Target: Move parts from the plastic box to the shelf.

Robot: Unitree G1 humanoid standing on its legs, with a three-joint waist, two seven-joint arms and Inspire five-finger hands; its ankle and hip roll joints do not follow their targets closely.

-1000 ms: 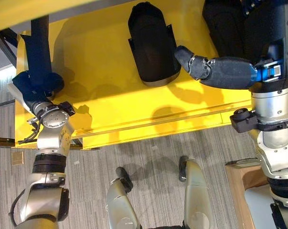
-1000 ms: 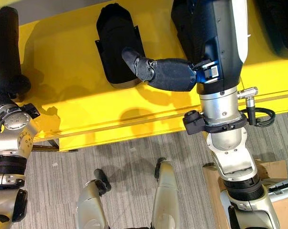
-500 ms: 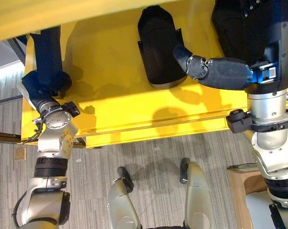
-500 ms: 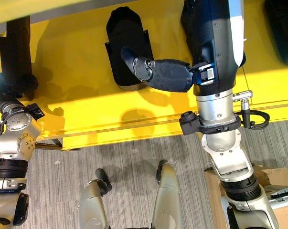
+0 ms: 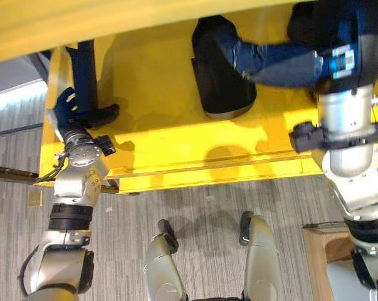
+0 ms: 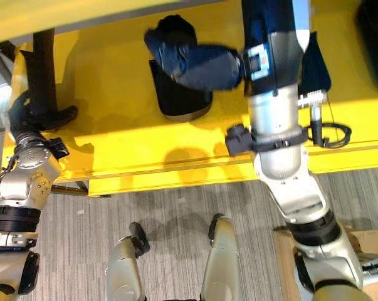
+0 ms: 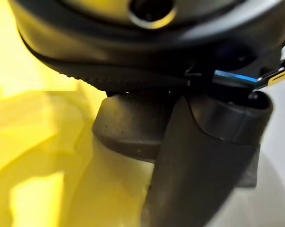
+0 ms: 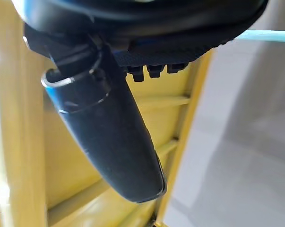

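A yellow shelf [image 5: 151, 125] carries black parts. A long black part [image 5: 85, 69] lies front to back at its left end. My left hand [image 5: 73, 113] is at that part's near end, with fingers [image 5: 107, 114] stretched out past it along the shelf. The left wrist view shows the part's round end [image 7: 128, 127] just beyond the thumb [image 7: 199, 156]. A broad black part [image 5: 223, 88] lies mid-shelf. My right hand [image 6: 170, 50] hovers over its far end and holds nothing. The right wrist view shows its thumb [image 8: 109, 142] straight, in front of the yellow frame.
Another black part [image 6: 317, 63] lies behind my right arm, and one more [image 6: 373, 31] at the shelf's far right. The shelf's front lip [image 5: 207, 172] runs across above the grey carpet. A brown box [image 5: 314, 251] stands on the floor at the lower right.
The camera has shifted. My right hand has risen from the broad part's side to above its far end. The left hand's fingers have stretched out from around the long part's near end.
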